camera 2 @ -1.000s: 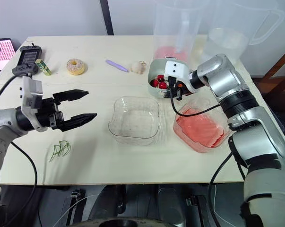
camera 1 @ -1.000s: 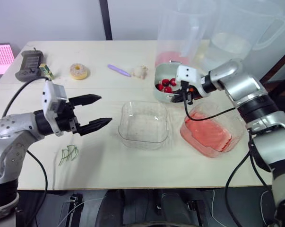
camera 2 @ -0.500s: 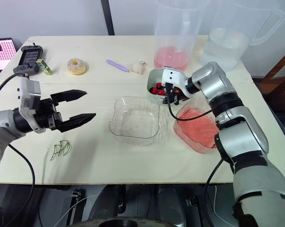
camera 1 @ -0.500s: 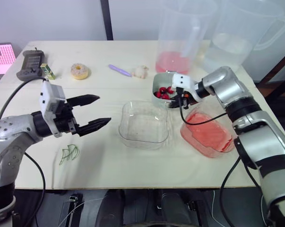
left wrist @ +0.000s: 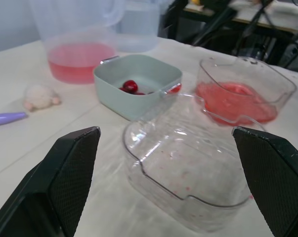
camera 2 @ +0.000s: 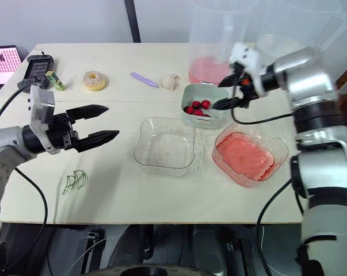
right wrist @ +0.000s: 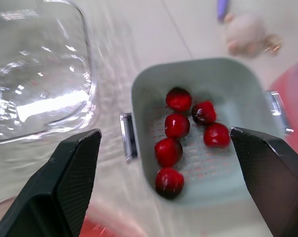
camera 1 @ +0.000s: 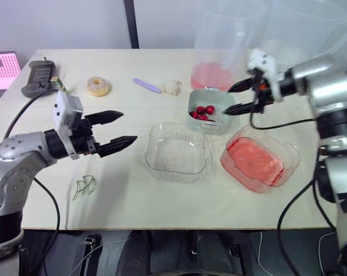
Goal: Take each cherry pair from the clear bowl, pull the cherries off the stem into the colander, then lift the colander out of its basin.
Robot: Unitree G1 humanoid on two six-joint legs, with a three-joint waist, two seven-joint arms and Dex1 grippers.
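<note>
The pale green colander stands on the table just beyond the clear bowl, with several red cherries in it. It is beside the clear basin of pink liquid, not inside it. My right gripper hovers open at the colander's right side, holding nothing. Left of the bowl, which holds no cherries, my left gripper is open well above the table and points toward it. Green stems lie on the table near the left arm.
Two tall clear jugs stand at the back right, one with pink liquid and one with water. A doughnut, a purple stick, a white fluffy ball and a controller lie along the back.
My right gripper has opened, let go of the colander and drawn up and to the right. The colander now rests on the table. The left gripper has barely moved.
</note>
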